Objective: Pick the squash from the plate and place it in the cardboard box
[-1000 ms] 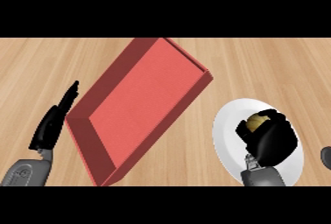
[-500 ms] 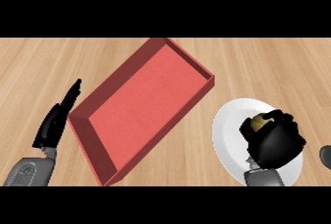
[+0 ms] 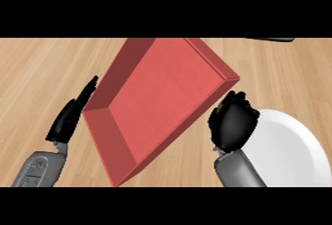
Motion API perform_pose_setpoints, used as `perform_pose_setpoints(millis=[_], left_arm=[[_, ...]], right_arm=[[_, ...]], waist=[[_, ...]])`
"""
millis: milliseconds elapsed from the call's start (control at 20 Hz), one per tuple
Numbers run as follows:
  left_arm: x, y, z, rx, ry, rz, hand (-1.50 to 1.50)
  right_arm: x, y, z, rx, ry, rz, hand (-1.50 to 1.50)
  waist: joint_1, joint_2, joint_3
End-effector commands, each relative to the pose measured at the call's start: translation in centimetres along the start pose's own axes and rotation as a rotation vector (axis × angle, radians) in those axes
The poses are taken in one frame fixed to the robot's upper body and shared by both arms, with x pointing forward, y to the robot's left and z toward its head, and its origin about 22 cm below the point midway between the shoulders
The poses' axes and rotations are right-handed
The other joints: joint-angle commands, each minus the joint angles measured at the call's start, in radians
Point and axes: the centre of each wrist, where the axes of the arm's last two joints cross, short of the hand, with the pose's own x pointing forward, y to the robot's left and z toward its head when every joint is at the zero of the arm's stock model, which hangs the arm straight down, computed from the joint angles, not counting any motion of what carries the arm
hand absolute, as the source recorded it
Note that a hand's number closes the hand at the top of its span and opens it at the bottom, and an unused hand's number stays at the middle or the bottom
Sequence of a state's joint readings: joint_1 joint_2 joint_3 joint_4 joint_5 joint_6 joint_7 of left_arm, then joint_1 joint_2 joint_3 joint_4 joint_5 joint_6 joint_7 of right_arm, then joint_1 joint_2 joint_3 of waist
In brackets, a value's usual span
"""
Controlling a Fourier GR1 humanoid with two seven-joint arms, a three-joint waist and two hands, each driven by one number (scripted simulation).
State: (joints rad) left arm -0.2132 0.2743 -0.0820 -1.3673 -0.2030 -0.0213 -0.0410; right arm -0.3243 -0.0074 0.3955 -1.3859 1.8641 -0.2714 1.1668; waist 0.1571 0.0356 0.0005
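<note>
Two hands are showing, one at each side of the box. The right hand [image 3: 232,124] is hanging over the left rim of the plate [image 3: 293,145], back turned up, with its fingers curling in tight to make a closed fist. The squash is showing nowhere on the bare part of the plate. As far as can be told it is sitting hidden inside those curled fingers. The fingertips are pointing away toward the far side. The fist is sitting just beside the right wall of the box [image 3: 162,94], below its right corner. Whether it is touching that wall I cannot tell. Its grey forearm [image 3: 239,169] is coming up from the lower edge, covering part of the plate's rim.

The box is red, shallow and open-topped, lying slantwise between the two hands with nothing showing inside it. The left hand [image 3: 70,117] is resting close against the box's left wall, open, fingers straight and pointing away. Its forearm [image 3: 37,169] is entering at the lower left. The wooden counter [image 3: 39,72] is carrying box and plate alike.
</note>
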Motion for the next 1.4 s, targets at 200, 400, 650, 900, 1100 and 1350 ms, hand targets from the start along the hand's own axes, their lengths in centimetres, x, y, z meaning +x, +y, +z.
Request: perform_pose_setpoints(millis=[200,400,650,900,1100,1350], left_arm=[[1.1,-2.5,-1.0,-0.108,-0.021,0.011,0.0],[1.2,-2.7,-1.3,-0.121,-0.018,0.006,0.0],[1.2,-3.1,-1.6,-0.129,0.002,0.005,0.0],[1.3,-3.1,-1.8,-0.124,0.006,0.002,0.0],[0.6,-3.5,-1.5,-0.131,0.034,0.012,0.0],[1.0,-3.5,-2.0,-0.116,0.026,0.021,0.0]], right_arm=[[5.7,-3.2,-2.2,-0.045,0.026,0.094,1.5],[7.5,-4.8,-3.8,-0.112,0.058,0.125,1.5],[9.4,-7.3,-6.1,-0.18,0.134,0.139,1.5],[11.1,-10.3,-7.8,-0.264,0.216,0.135,1.5],[11.9,-12.0,-9.0,-0.279,0.268,0.161,1.5],[12.2,-13.2,-10.2,-0.253,0.335,0.205,1.5]], waist=[[0.061,-0.003,-0.009],[0.061,-0.018,-0.011],[0.055,-0.025,-0.011],[0.053,-0.037,-0.009],[0.053,-0.037,-0.01],[0.026,-0.037,-0.008]])
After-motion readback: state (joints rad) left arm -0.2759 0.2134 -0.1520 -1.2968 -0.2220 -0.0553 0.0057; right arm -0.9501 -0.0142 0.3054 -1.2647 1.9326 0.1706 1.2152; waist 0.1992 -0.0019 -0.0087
